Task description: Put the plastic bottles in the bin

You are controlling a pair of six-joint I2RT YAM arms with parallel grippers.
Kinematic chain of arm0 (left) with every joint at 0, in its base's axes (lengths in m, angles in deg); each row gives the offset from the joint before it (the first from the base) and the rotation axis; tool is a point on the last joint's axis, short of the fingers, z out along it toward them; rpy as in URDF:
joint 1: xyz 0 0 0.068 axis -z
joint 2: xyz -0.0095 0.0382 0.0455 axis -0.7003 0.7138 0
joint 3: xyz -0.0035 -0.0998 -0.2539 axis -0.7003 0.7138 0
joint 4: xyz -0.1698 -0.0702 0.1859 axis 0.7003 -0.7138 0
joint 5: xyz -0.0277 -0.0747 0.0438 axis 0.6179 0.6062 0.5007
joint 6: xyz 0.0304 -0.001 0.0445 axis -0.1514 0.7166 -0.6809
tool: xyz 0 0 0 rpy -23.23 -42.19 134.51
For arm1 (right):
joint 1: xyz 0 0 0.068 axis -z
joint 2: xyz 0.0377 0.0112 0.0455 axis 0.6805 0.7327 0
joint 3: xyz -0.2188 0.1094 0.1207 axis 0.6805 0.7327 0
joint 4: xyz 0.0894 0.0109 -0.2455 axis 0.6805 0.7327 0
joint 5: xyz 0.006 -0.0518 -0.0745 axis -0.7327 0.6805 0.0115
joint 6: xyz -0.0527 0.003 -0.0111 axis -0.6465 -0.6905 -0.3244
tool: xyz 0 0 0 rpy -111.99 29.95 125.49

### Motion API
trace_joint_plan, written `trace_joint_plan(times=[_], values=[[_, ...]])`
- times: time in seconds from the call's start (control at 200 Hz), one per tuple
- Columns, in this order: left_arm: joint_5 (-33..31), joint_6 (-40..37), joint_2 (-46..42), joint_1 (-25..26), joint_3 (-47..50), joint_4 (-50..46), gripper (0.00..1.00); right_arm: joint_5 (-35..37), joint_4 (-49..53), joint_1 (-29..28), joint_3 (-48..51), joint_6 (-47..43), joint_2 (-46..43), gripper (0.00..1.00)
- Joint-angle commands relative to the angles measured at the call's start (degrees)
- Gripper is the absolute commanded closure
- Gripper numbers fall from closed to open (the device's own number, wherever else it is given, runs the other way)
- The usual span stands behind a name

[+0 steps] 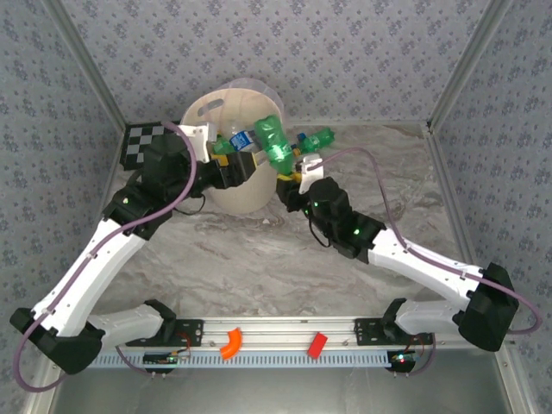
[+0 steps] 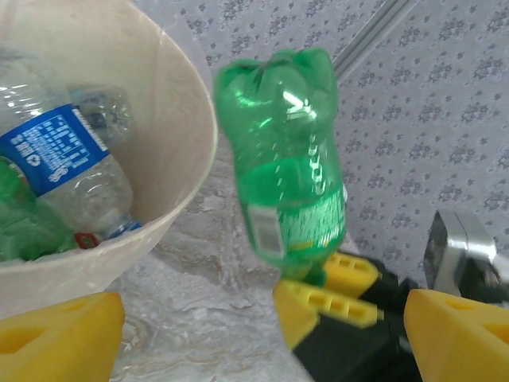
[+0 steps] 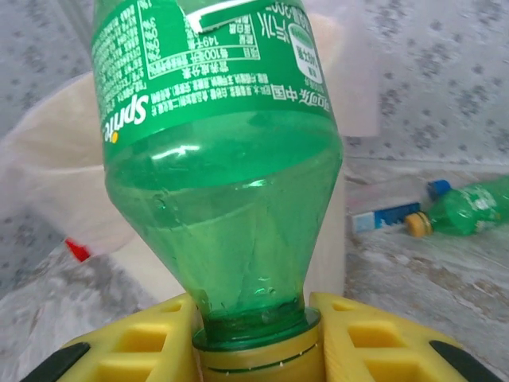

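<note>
While pinching a green Sprite bottle (image 3: 215, 199) at the cap end with the right claw (image 3: 256, 346), holds it upside down, base up, clear off the surface (image 1: 285, 267). Sits just beside the rim of the bin (image 1: 200, 116), on its right, outside the wall going by the left wrist view. As for the left claw (image 2: 256, 342): spread wide, nothing between the yellow fingers (image 2: 56, 338), hovers near the bin's wall. Inside the bin, already got a clear bottle with a blue label (image 2: 64, 151) and a green one (image 2: 20, 227) jumbled together. Past the bin on the right, another green bottle (image 3: 469, 208) lying on its side, yellow cap, with a clear blue-capped one (image 3: 394, 215) just beside it, partly hidden by the bin. Down at the near rail, an orange block (image 1: 230, 342) and a red block (image 1: 317, 344), well apart from all that.
</note>
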Motion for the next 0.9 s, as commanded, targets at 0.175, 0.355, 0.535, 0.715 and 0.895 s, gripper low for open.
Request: trace_joint_plan(times=[0.175,0.355,0.535,0.715,0.895], values=[[3.4,2.7,3.8,0.5,-4.0,5.2,0.15,1.7,-3.7,-6.5,-4.2,-9.3,0.9,0.66],[2.0,2.5,4.6,0.5,-4.4,5.3,0.22,2.0,-4.9,-8.0,-4.1,-10.5,1.0,0.66],[1.5,2.2,5.4,0.5,-5.5,5.1,0.41,3.3,-4.1,-8.0,-4.5,-10.9,1.5,0.48],[-1.5,1.2,8.0,-0.4,-11.4,-1.3,0.43,6.4,-2.9,-7.6,-3.3,-10.2,-0.9,0.0],[-1.3,1.1,11.5,-5.1,-18.7,-6.1,0.44,7.8,-0.8,-5.9,-0.8,-9.1,-6.5,0.01]])
